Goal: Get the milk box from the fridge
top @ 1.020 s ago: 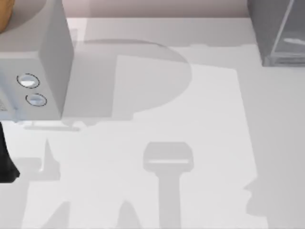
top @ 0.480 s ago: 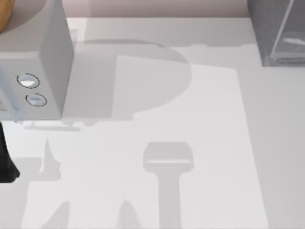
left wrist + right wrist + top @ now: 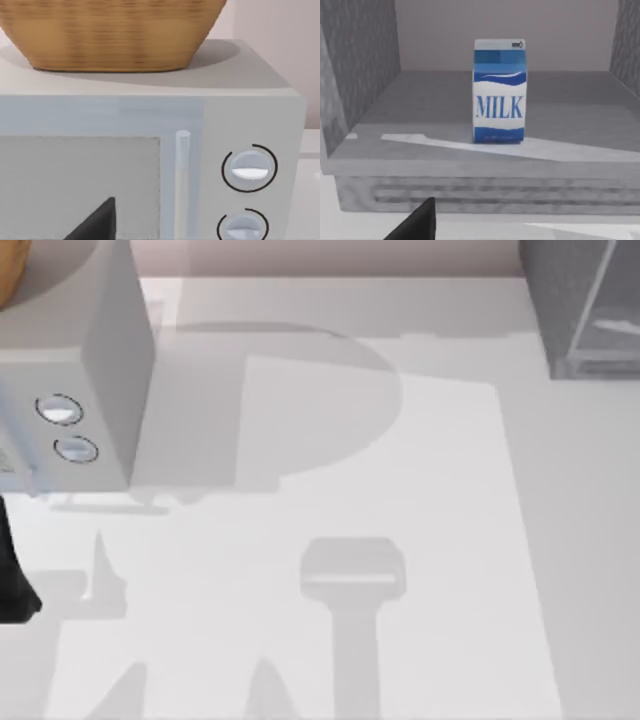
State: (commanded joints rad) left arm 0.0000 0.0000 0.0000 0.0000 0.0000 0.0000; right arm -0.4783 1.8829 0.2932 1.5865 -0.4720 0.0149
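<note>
Rendered kitchen: microwave (image 3: 150, 165), wicker basket (image 3: 110, 30), fridge (image 3: 480, 170) on a table (image 3: 400, 540).

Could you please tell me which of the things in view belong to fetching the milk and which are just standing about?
Belong to the job:
- milk box, upright inside the fridge
- fridge, open toward the right wrist camera

Just standing about:
- lighter grey box with two dials, at the table's left
- woven basket, on top of that box
</note>
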